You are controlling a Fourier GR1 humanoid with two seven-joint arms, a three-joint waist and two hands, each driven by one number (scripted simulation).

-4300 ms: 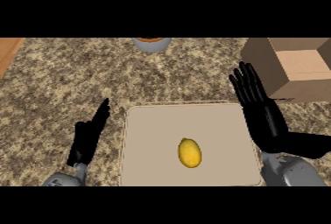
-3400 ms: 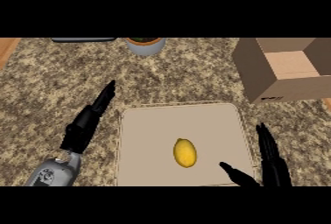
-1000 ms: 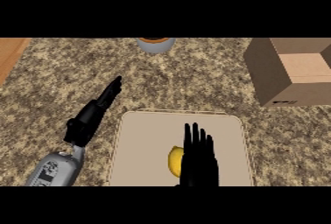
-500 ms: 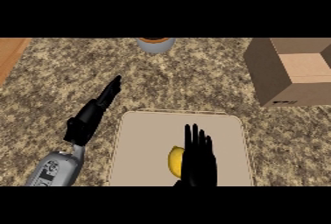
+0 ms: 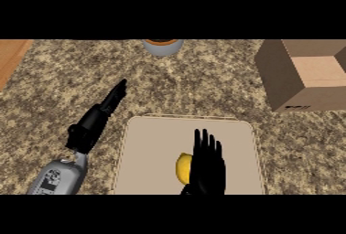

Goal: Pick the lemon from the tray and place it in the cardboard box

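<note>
A yellow lemon [image 5: 182, 168] lies on the beige tray [image 5: 148, 146] near the view's lower edge. My right hand [image 5: 207, 165] hovers over the tray with straight fingers pointing away from me, covering the lemon's right side; only the lemon's left part shows. I cannot tell whether the hand touches it. The open cardboard box [image 5: 310, 75] stands at the upper right, well apart from the tray. My left hand [image 5: 98, 119] rests open on the counter left of the tray, fingers stretched toward the upper right.
A grey cup with an orange top [image 5: 163, 45] stands at the far edge of the speckled granite counter [image 5: 61, 91]. A wooden strip [image 5: 10, 57] borders the counter at the upper left.
The right hand has stayed over the lemon, still hiding part of it. The left hand, tray and box have stayed in place.
</note>
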